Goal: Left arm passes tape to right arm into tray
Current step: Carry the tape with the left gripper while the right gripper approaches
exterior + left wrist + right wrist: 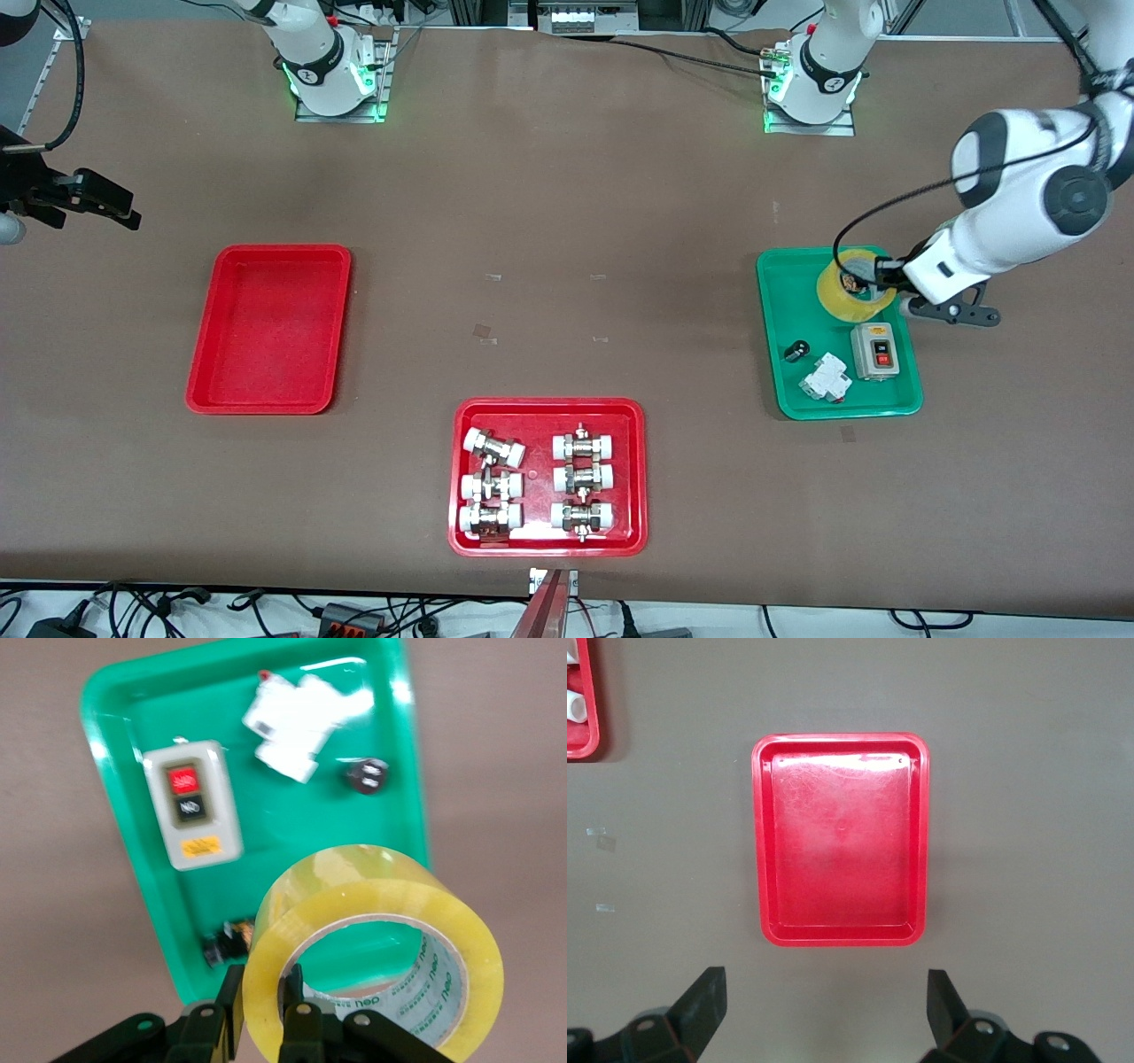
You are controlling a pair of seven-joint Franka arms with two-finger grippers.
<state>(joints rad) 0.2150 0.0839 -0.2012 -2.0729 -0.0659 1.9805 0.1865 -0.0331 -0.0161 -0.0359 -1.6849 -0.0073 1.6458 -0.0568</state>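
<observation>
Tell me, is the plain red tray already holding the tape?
No, the plain red tray holds nothing; the left gripper grips the tape.

Right gripper (824, 1010) hanging over the brown table (1028, 815), black fingers (704, 1001) spread wide apart with nothing between them. Below, plain red tray (842, 742) lying flat, nothing in it. At the picture's edge, part of another red tray (586, 742) holding white-capped fittings (574, 704).

Left arm (1019, 195) bent low, left pincer (261, 1005) clamped, right pincer (824, 1001) wide apart, waiting
</observation>
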